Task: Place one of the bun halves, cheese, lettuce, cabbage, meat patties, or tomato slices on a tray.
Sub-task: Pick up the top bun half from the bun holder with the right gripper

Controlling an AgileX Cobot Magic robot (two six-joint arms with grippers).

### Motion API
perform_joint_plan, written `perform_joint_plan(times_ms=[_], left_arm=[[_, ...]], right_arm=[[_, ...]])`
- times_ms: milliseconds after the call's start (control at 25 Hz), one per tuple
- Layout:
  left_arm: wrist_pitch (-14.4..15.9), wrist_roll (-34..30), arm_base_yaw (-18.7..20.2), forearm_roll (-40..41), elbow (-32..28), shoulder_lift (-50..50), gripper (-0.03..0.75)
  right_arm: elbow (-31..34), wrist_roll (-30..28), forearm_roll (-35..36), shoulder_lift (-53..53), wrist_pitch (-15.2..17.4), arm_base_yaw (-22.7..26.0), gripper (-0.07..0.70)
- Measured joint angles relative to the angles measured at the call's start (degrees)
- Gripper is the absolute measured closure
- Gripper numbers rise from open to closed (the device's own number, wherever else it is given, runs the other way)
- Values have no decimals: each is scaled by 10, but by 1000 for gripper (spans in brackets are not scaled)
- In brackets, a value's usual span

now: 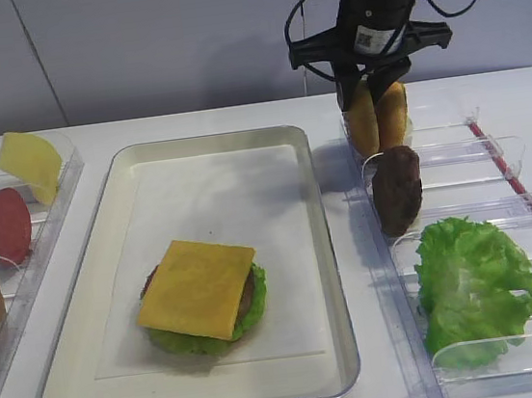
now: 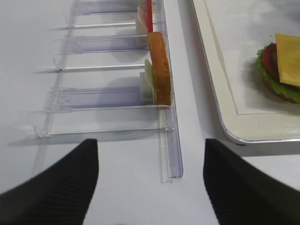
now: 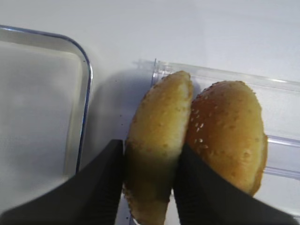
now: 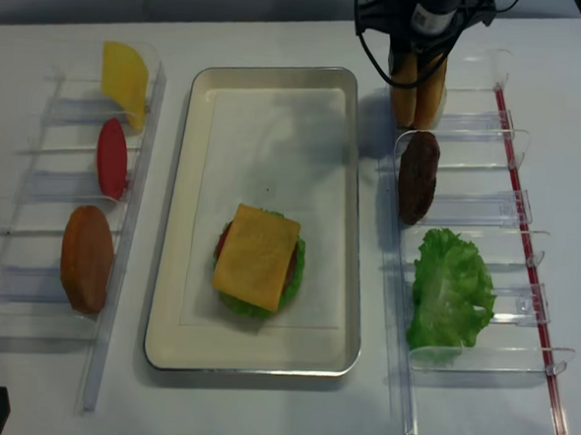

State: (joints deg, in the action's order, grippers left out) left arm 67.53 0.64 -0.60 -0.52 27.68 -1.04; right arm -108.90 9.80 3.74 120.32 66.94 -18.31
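Note:
Two seeded bun halves stand on edge in the far slot of the right rack. My right gripper comes down from above, shut on the left bun half; its dark fingers press both faces. The second bun half leans against the outside of the right finger. The cream tray holds a stack with a cheese slice on top, and a meat patty and lettuce show at its edges. My left gripper is open over bare table near the left rack's front end.
The right rack also holds a meat patty and a lettuce leaf. In the left rack stand a cheese slice, a tomato slice and a smooth brown bun half. The tray's rim lies just left of the held bun.

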Motion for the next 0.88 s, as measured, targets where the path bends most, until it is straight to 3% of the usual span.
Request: perform_joint_plan(times_ms=[480, 640, 880], left_arm=[[0, 0, 0, 0, 0, 0, 260], [0, 0, 0, 0, 0, 0, 260], [0, 0, 0, 0, 0, 0, 259]], right_arm=[[-9, 1, -2, 2, 16, 0, 378], [-51, 1, -3, 5, 41, 0, 382], [-129, 1, 3, 6, 44, 0, 386]])
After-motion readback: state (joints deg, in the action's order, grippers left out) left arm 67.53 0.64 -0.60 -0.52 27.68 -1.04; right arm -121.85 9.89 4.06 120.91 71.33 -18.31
